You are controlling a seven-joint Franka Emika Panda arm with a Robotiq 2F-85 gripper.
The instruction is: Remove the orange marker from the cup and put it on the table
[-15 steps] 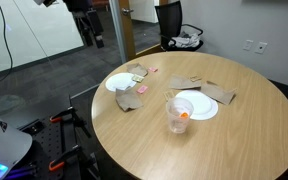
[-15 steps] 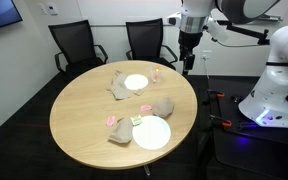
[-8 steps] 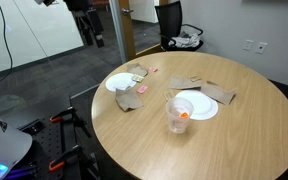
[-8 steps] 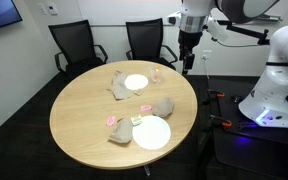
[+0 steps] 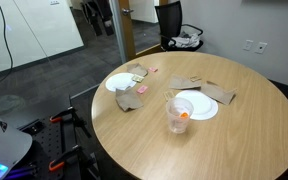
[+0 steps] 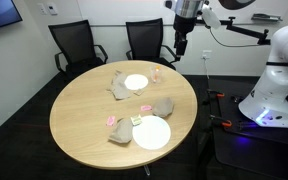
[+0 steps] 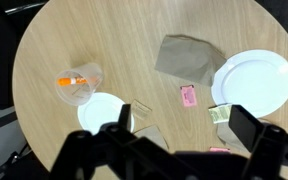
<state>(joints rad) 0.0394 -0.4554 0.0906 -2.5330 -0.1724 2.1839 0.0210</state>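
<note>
Holding my arm high over the table (image 7: pixel 114 35), gripper (image 7: pixel 184 140) pointing down, fingers (image 7: pixel 246 128) spread wide apart, orange marker (image 7: pixel 69 80) resting inside the cup (image 7: pixel 84 84), well apart from the gripper.

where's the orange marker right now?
The orange marker sits inside the cup at the left of the wrist view, right beside a white plate on the table.

Office meeting room. Large round wood-grain table (image 6: pixel 84 120) below gripper (image 6: pixel 180 50); black office chairs (image 6: pixel 72 45) at table rim, one close beside gripper; dark carpet (image 5: pixel 44 95) underneath; glass partition wall (image 5: pixel 34 35) behind gripper; wall outlets (image 5: pixel 250 45) far across table.
</note>
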